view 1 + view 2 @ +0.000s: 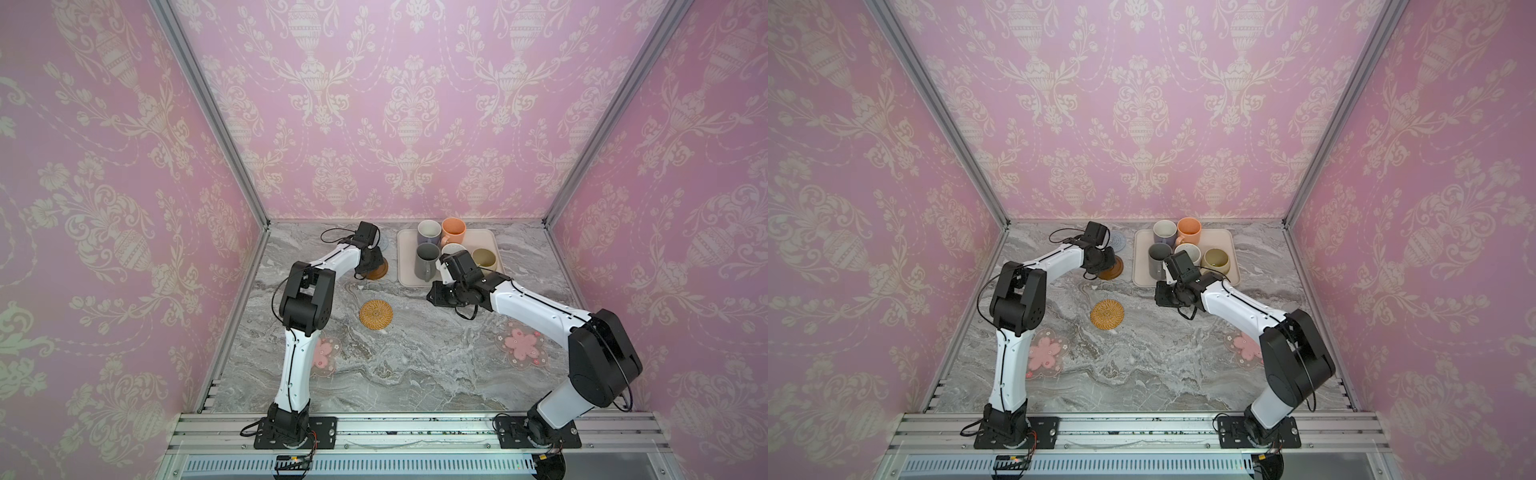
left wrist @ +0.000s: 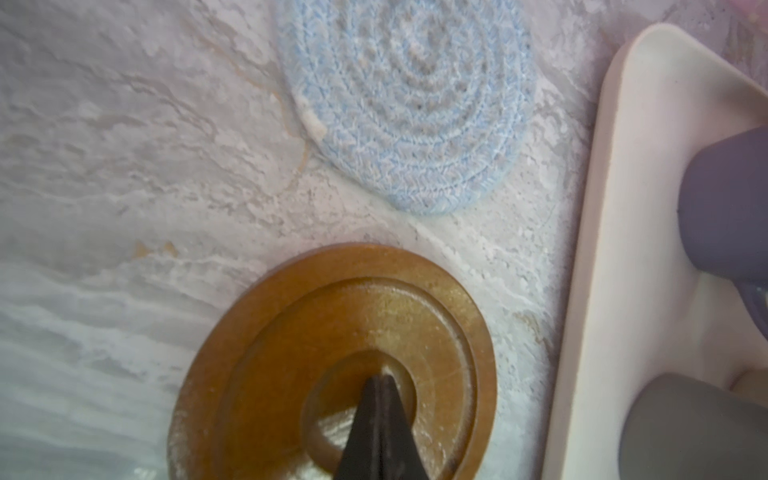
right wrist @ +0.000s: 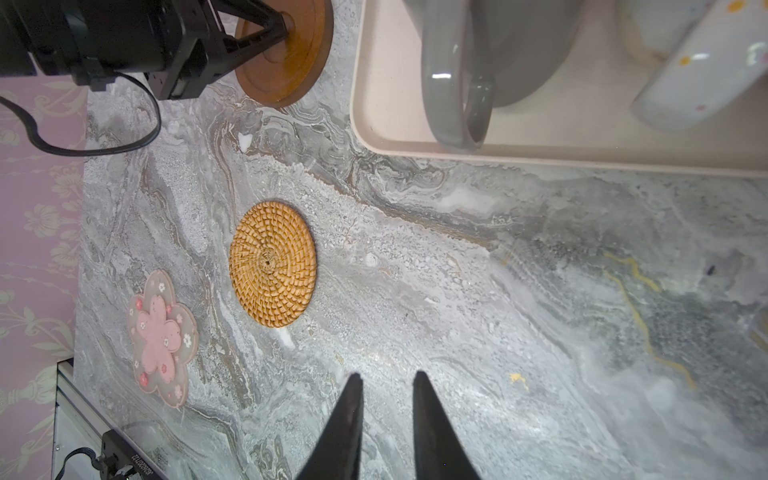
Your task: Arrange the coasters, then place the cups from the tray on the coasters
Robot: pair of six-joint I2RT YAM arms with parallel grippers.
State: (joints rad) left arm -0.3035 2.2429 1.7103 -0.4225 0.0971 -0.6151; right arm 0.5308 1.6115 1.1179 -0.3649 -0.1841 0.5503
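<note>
My left gripper is shut, its tips set in the centre hole of the brown disc coaster, which lies left of the tray. The light-blue woven coaster lies just behind the disc. The tan rattan coaster lies mid-table. Two flower coasters lie near the left and right sides. On the tray stand the lavender, peach, dark grey, speckled white and beige-yellow cups. My right gripper hovers over bare table before the tray, narrowly open and empty.
The marble table is walled by pink patterned panels on three sides. An aluminium rail with both arm bases runs along the front edge. The left arm's cable loops above the table near the brown disc.
</note>
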